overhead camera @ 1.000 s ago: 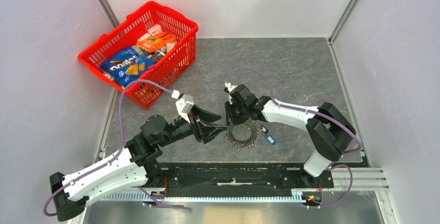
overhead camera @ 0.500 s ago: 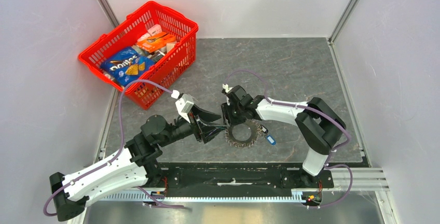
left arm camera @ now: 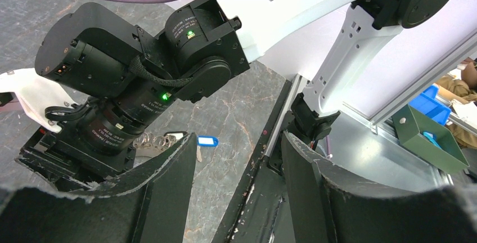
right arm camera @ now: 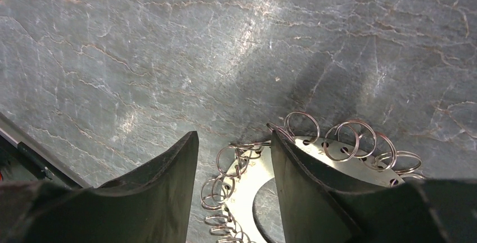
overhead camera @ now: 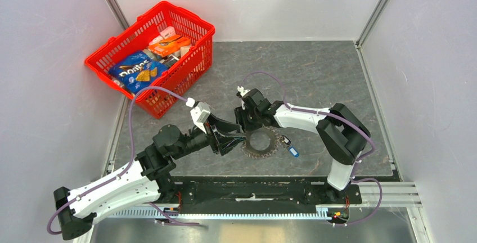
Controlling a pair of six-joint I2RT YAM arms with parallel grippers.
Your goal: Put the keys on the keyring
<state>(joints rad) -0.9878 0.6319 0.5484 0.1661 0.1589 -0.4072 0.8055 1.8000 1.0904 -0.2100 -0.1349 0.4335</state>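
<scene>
Keys (overhead camera: 254,152): fanned wheel lying on table (overhead camera: 315,74), blue-tagged key (overhead camera: 292,152) just beside. Right gripper (right arm camera: 233,142): jaws parted, empty, straddling the wheel's rim. Left gripper (left arm camera: 239,142): parted, empty, near. Advice: close squarely on the rim, avoiding loose rings (right arm camera: 302,125).

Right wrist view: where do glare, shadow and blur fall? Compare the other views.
Right wrist: glare whitens the stone table, a shadow darkens it right of centre, the right fingers blur, wire rings are sharp. Left wrist: left fingers soft. Top external: evenly lit, sharp.
</scene>
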